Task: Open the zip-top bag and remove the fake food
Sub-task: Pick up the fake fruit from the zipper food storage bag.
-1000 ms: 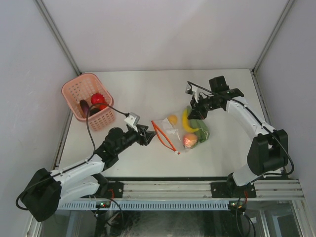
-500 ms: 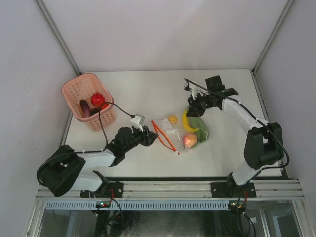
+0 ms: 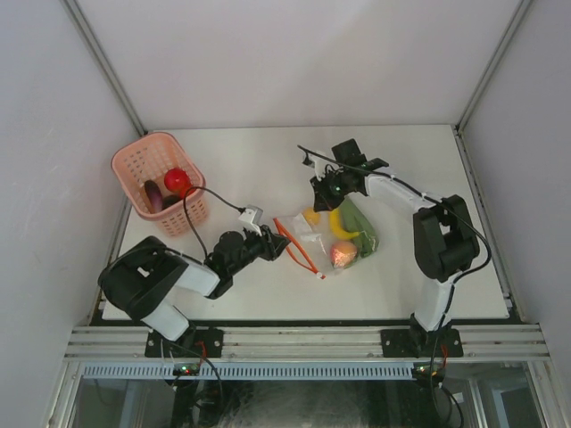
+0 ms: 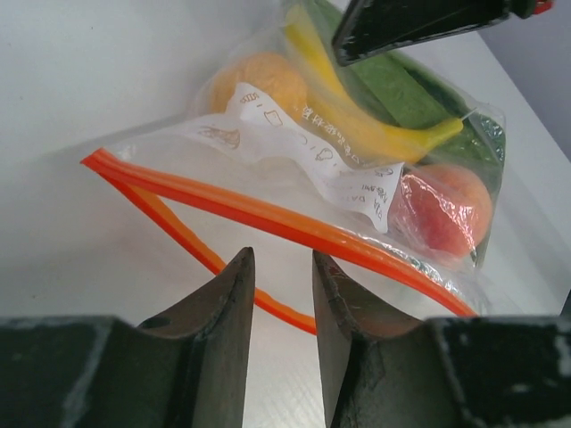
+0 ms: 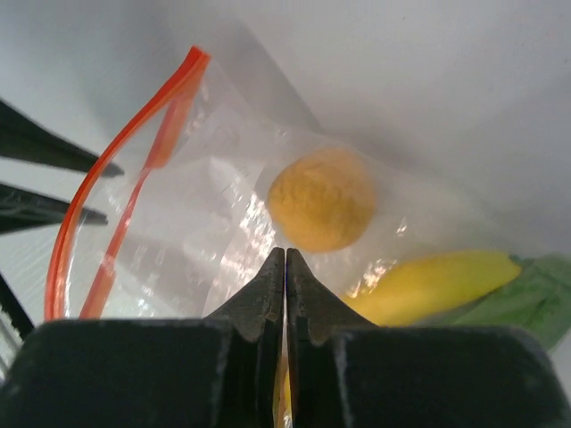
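Observation:
The clear zip-top bag [image 3: 323, 239] lies flat at mid-table, its red-orange zipper strip [image 3: 298, 245] parted on the left side. Inside it are fake food pieces: an orange ball [image 3: 310, 215], a yellow banana [image 3: 340, 225], a green leafy piece [image 3: 362, 228] and a red-peach fruit [image 3: 343, 255]. My left gripper [image 3: 272, 242] is low at the zipper, slightly open [image 4: 280, 267], with the upper zipper lip [image 4: 192, 241] running just beyond its tips. My right gripper [image 3: 321, 194] is shut [image 5: 285, 256], just above the bag film beside the orange ball [image 5: 323, 198].
A pink perforated basket [image 3: 134, 165] stands at the far left and holds a red piece [image 3: 177, 180] and a purple eggplant [image 3: 153, 194]. Walls enclose the table on three sides. The left gripper's fingers [image 5: 45, 209] show at the left edge of the right wrist view.
My right gripper has swung left from beyond the banana to over the orange ball. My left arm has folded down, its gripper staying at the zipper. The bag has not moved.

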